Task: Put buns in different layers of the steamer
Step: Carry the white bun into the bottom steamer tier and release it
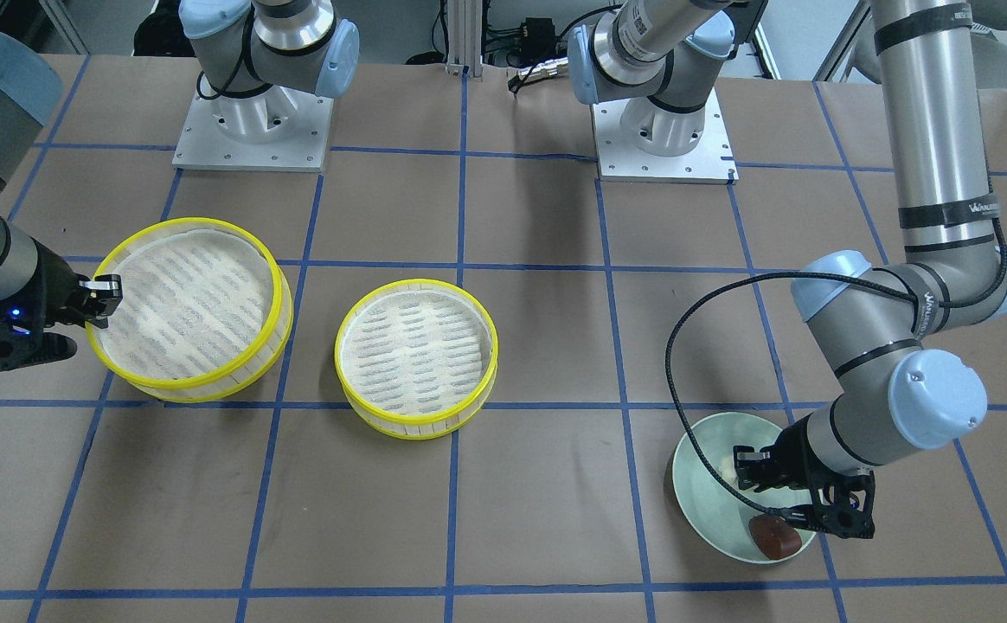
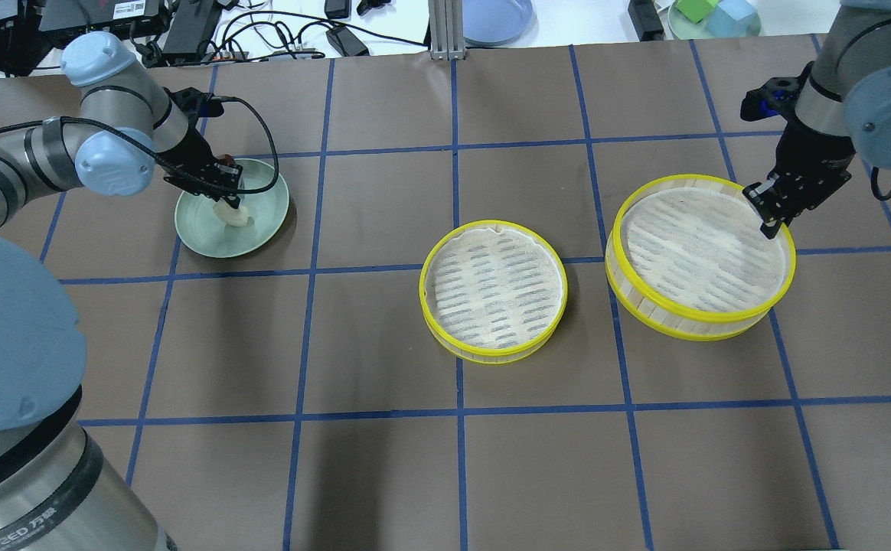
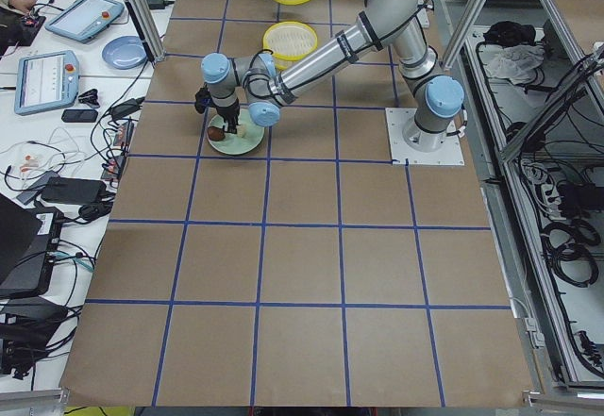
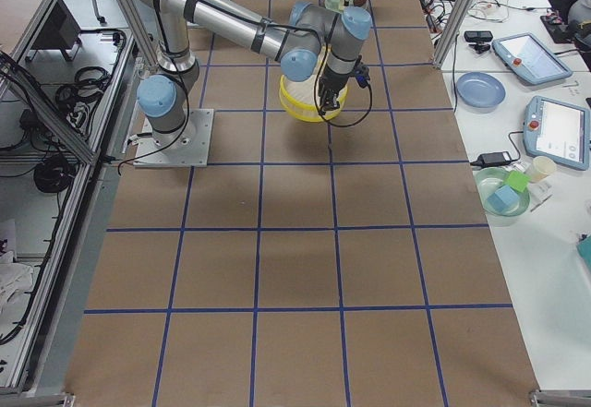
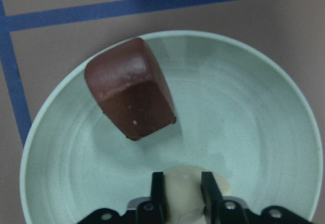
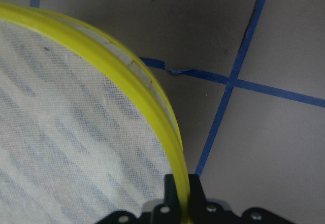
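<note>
My left gripper [image 2: 230, 205] is down in the pale green plate [image 2: 262, 199], shut on the cream-white bun [image 5: 185, 183], which also shows in the overhead view [image 2: 235, 216]. The dark reddish-brown bun [image 5: 131, 89] lies loose on the plate beyond it, near the plate's edge [image 1: 774, 536]. My right gripper [image 2: 768, 224] is shut on the yellow rim of one steamer layer [image 2: 698, 252], its fingers astride the rim [image 6: 182, 183]. This layer looks slightly tilted. The other steamer layer [image 2: 494, 287] sits apart on the table. Both liners are bare.
The two arm bases [image 1: 253, 130] [image 1: 663, 138] stand at the robot's side of the table. A black cable [image 1: 685, 346] loops out from the left arm over the table. A blue plate [image 2: 495, 15] and cables lie beyond the far edge.
</note>
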You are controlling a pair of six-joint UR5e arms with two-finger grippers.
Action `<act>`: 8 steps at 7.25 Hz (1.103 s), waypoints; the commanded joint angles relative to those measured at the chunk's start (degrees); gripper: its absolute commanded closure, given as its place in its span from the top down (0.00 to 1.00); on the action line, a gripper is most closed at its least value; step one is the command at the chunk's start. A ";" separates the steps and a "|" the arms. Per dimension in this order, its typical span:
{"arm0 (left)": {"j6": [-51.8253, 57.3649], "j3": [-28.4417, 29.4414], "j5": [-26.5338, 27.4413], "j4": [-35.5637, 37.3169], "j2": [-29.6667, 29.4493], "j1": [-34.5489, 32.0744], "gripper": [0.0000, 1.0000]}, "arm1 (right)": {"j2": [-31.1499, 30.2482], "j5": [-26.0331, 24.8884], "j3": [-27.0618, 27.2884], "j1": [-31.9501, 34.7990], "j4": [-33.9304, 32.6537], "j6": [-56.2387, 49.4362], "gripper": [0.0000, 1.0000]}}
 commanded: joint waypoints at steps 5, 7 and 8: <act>-24.44 1.78 -3.64 -4.83 8.98 -8.91 0.00 | 0.13 -0.08 0.39 -0.15 0.13 -0.23 0.00; -38.18 1.35 -9.77 -4.83 10.57 -16.47 0.00 | 0.05 0.10 0.39 -0.15 0.13 -0.14 0.00; -42.15 0.47 -12.16 -4.83 10.58 -20.08 0.00 | 0.05 0.19 0.39 -0.15 0.22 -0.14 0.00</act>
